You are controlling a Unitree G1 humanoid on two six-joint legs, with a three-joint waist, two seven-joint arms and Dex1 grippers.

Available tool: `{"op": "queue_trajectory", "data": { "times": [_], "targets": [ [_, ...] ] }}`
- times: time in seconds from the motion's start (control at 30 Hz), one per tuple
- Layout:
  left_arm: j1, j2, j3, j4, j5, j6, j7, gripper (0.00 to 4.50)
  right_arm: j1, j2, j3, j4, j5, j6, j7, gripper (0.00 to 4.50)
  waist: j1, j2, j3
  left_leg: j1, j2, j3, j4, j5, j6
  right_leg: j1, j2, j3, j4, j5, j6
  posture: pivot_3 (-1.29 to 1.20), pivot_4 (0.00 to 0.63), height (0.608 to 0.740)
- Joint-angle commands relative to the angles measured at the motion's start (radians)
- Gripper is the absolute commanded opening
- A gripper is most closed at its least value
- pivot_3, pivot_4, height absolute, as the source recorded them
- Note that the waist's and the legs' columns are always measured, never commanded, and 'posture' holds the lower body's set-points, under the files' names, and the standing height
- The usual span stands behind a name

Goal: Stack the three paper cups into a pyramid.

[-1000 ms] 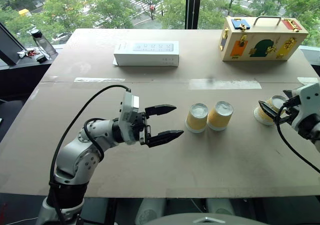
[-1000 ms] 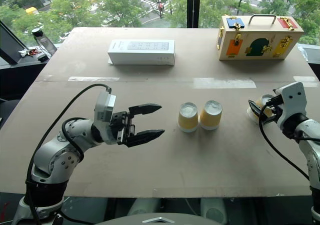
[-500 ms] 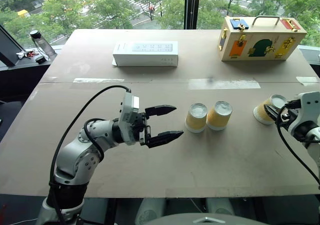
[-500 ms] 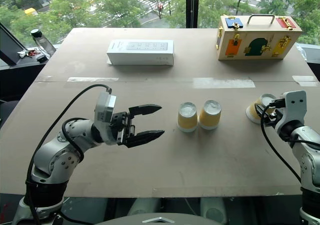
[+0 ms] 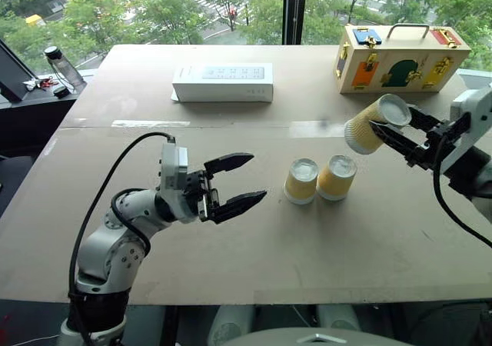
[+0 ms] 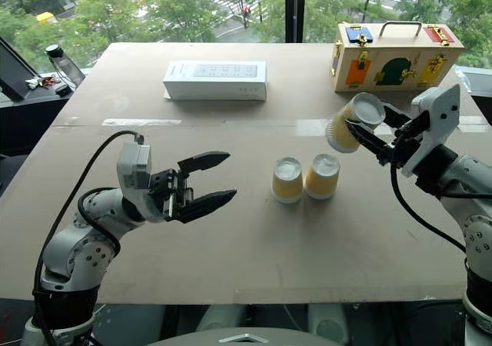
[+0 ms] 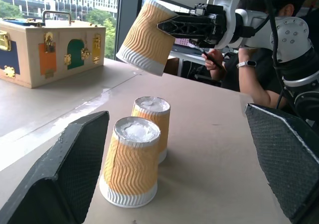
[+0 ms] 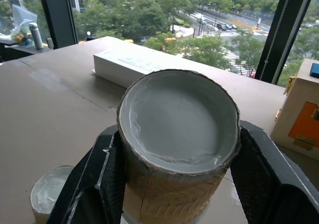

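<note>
Paper cups on a brown desk (image 5: 254,261): two cups stand upside down, white bases up, touching side by side near the desk's middle, the left cup (image 5: 300,181) and the right cup (image 5: 337,177). A third cup (image 5: 372,123) is off the surface, tilted, above and to the right of the pair, clamped across its ribbed sides between the two black fingers of the right gripper (image 5: 396,131). The left gripper (image 5: 238,183) hovers just left of the pair, pointing toward it, jaws spread wide and holding nothing. At the desk's far edge lie a flat white box (image 5: 223,82) on the left and a wooden latch box (image 5: 400,58) with coloured panels and a metal handle on the right. Strips of pale tape (image 5: 346,129) cross the desk's seam. Beyond, tall windows give onto treetops and a street; a bottle (image 5: 60,63) stands on a side ledge at far left. In the left wrist view, a seated person (image 7: 259,59) is behind the right arm.
</note>
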Motion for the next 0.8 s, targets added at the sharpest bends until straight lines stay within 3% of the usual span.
{"op": "queue_trajectory", "data": {
  "times": [0.03,0.3,0.6,0.73,0.77,0.8],
  "targets": [
    [0.038,0.034,0.063,0.018,-0.048,-0.007,-0.069,4.50,-0.058,-0.031,0.054,-0.057,0.076,0.061,0.005,2.19,0.003,0.000,0.000,0.000,0.000,0.000,0.000,0.000,0.000,0.000,0.000,0.000,0.000,0.000,0.000,0.00,0.150,0.740],
    [0.115,0.052,0.109,-0.009,-0.060,-0.021,-0.110,4.50,-0.073,-0.099,0.143,-0.033,0.034,0.072,0.027,2.19,0.005,-0.001,0.000,-0.002,-0.001,-0.002,0.000,0.000,0.000,0.000,-0.002,-0.003,-0.003,0.000,0.000,0.00,0.150,0.740],
    [0.128,0.057,0.133,-0.052,-0.075,-0.010,-0.082,4.50,-0.080,-0.106,0.191,0.027,-0.043,0.056,0.030,2.19,0.004,-0.001,0.000,-0.002,-0.001,-0.002,0.000,0.000,0.000,0.000,-0.002,-0.003,-0.003,0.000,0.000,0.00,0.150,0.740],
    [0.108,0.071,0.138,-0.064,-0.093,0.015,-0.060,4.50,-0.083,-0.116,0.198,0.045,-0.075,0.048,0.040,4.08,0.004,-0.001,0.000,-0.002,-0.001,-0.002,0.000,0.000,0.000,0.000,-0.001,-0.003,-0.003,0.000,0.000,0.00,0.150,0.740],
    [0.103,0.073,0.137,-0.066,-0.096,0.020,-0.054,4.50,-0.081,-0.121,0.195,0.043,-0.079,0.043,0.049,4.43,0.004,-0.001,0.000,-0.002,-0.001,-0.002,0.000,0.000,0.000,0.000,-0.002,-0.003,-0.003,0.000,0.000,0.00,0.150,0.740],
    [0.097,0.074,0.134,-0.066,-0.097,0.025,-0.048,4.50,-0.080,-0.123,0.184,0.038,-0.079,0.037,0.056,4.43,0.004,-0.001,0.000,-0.002,-0.001,-0.002,0.000,0.000,0.000,0.000,-0.002,-0.003,-0.003,0.000,0.000,0.00,0.150,0.740]
  ]
}}
